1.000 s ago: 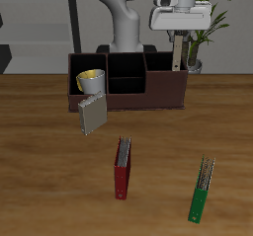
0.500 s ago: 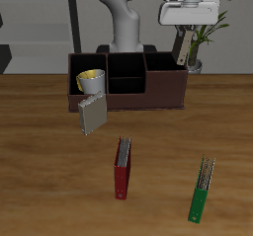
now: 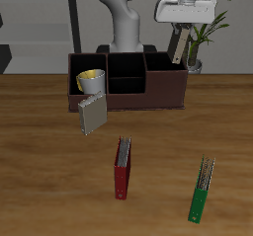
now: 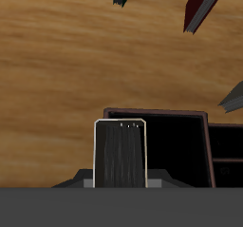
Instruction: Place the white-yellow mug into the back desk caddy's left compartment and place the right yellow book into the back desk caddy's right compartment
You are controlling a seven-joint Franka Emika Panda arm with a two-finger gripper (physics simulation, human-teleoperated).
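Gripper (image 3: pixel 179 42) clamped on yellow book (image 3: pixel 178 45), held upright above back desk caddy (image 3: pixel 128 82) (over its end section). White-yellow mug (image 3: pixel 90 82) sits at caddy's other end, apart from gripper.

The white-yellow mug (image 3: pixel 90 81) stands upright in the back desk caddy's (image 3: pixel 126 82) left compartment (image 3: pixel 89 74), yellow inside showing. The right yellow book (image 3: pixel 179 44), a thin pale slab, hangs upright above the caddy's right compartment (image 3: pixel 163 70), clear of its rim.
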